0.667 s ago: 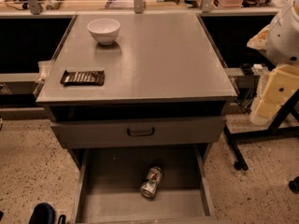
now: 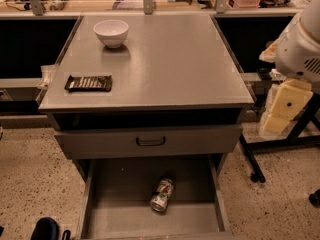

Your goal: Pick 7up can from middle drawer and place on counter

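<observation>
The robot's pincer [image 2: 282, 106], a pale cream part, hangs at the right edge of the frame, about halfway down, below the bulky white shell of the arm [image 2: 300, 44]. It sits off the right side of the cabinet, beside the desk's front right corner and not over it. It is fully open, and it is well apart from the can. Left of the pincer is the desk [image 2: 170, 59], the large flat matte grey top of the drawer cabinet, filling the upper middle of the frame. A white bowl [image 2: 111, 32] stands upright near its back left corner. A dark flat chocolate bar [image 2: 88, 83] lies near its left edge, closer to the front. Under the desk's front edge runs a dark gap, and below that a closed grey drawer front [image 2: 200, 140] with a dark handle at its centre. Lower still, at the bottom centre of the frame, the middle drawer [image 2: 120, 184] is pulled out, a shallow grey tray with low side walls. The 7up can [image 2: 162, 195] lies on its side on the drawer floor, slightly right of centre, angled, clear of the walls. Speckled beige flooring [image 2: 30, 174] surrounds the cabinet. A pale wooden bench [image 2: 100, 4] with clutter runs along the top of the frame.
</observation>
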### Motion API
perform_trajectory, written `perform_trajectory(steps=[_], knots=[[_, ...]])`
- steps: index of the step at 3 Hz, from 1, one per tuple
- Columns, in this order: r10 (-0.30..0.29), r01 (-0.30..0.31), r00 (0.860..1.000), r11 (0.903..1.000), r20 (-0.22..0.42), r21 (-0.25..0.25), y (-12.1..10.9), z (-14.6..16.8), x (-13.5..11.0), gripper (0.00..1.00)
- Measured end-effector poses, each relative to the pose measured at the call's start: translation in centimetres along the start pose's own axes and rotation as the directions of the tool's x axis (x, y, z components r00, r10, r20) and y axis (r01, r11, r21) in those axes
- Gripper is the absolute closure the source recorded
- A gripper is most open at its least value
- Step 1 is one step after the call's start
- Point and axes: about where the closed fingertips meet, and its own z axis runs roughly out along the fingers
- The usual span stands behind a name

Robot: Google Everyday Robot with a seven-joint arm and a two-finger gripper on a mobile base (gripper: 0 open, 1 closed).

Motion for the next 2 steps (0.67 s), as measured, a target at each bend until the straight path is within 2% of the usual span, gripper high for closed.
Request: perform_trajectory(steps=[1,2], knots=[[0.059,-0.057,0.998,0.9957,0.023,-0.073,2.2,6.1,0.1,0.00],[0.078,-0.064,0.992,0.9883,0.096,-0.139,6.7,12.6,-0.7,0.00]])
